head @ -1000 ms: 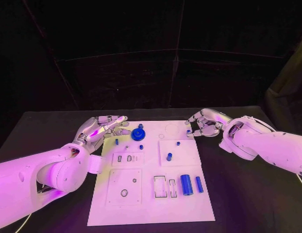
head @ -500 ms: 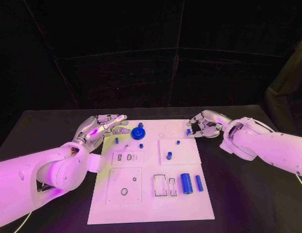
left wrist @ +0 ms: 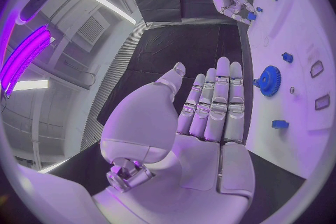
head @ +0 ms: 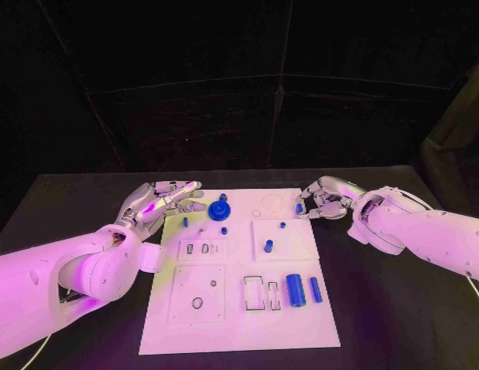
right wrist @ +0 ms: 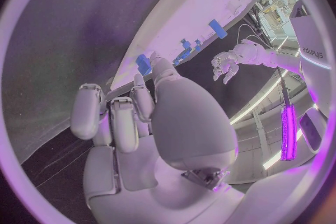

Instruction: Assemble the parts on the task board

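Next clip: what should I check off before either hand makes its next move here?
1. Left hand empty, fingers apart: ok.
2. Right hand actually gripping the small blue part at its fingertips: cannot tell.
3. Blue gear free of both hands: ok.
4. Large blue cylinder lying on the task board, no hand near it: ok.

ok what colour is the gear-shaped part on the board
Blue. The gear shows best in the left wrist view, on the white task board.
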Robot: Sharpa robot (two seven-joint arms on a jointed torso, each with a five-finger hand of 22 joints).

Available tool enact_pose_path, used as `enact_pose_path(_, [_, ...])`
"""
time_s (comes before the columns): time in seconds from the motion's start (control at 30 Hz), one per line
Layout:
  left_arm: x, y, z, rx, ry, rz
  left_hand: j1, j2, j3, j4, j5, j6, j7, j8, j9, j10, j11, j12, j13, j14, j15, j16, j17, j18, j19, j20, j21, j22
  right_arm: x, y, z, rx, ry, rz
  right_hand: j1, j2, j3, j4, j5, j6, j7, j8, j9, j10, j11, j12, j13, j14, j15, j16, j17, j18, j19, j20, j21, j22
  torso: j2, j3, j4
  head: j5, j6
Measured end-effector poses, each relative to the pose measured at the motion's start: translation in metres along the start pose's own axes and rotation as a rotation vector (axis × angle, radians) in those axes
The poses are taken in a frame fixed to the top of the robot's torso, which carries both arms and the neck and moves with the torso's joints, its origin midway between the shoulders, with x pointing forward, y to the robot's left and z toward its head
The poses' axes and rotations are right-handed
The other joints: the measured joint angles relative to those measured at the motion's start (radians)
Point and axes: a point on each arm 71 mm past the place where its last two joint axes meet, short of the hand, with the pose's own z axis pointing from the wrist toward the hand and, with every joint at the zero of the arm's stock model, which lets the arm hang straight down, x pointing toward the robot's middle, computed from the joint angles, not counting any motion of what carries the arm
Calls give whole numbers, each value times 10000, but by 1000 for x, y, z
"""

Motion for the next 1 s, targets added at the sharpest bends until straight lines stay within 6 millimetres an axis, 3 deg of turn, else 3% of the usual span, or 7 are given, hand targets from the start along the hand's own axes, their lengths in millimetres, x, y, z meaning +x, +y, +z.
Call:
enact_pose_path(0.33, [0,0,0,-5,-1,2,0,0,0,0,0,0,0,0,0,0,0,0,0,0,0,0,-1,0,0,0,0,-15,3,2,3,-21,69,-2,162,292,185,-185,-430,323,-45,66,11,-19,18,69,70,0,0,0,0,0,0,0,0,63,-1,2,-2,-6,-23])
enact_pose_path(0.63, [0,0,0,-10,3,0,0,0,0,0,0,0,0,0,0,0,0,0,0,0,0,0,-2,0,0,0,0,-14,4,1,4,-4,139,-14,267,635,553,-428,-931,843,-212,214,40,26,-29,156,145,0,1,0,-1,0,72,-3,46,154,-1,5,-6,-14,-49])
enact_pose_path(1.0, [-1,0,0,-17,4,-1,0,0,0,0,0,0,0,0,0,0,0,0,0,0,0,0,-3,0,0,0,0,-13,4,1,5,18,175,-57,316,744,712,-513,-1060,1049,-272,261,38,30,-35,183,233,40,-39,1,7,0,106,-37,84,226,-6,7,-6,-24,-91])
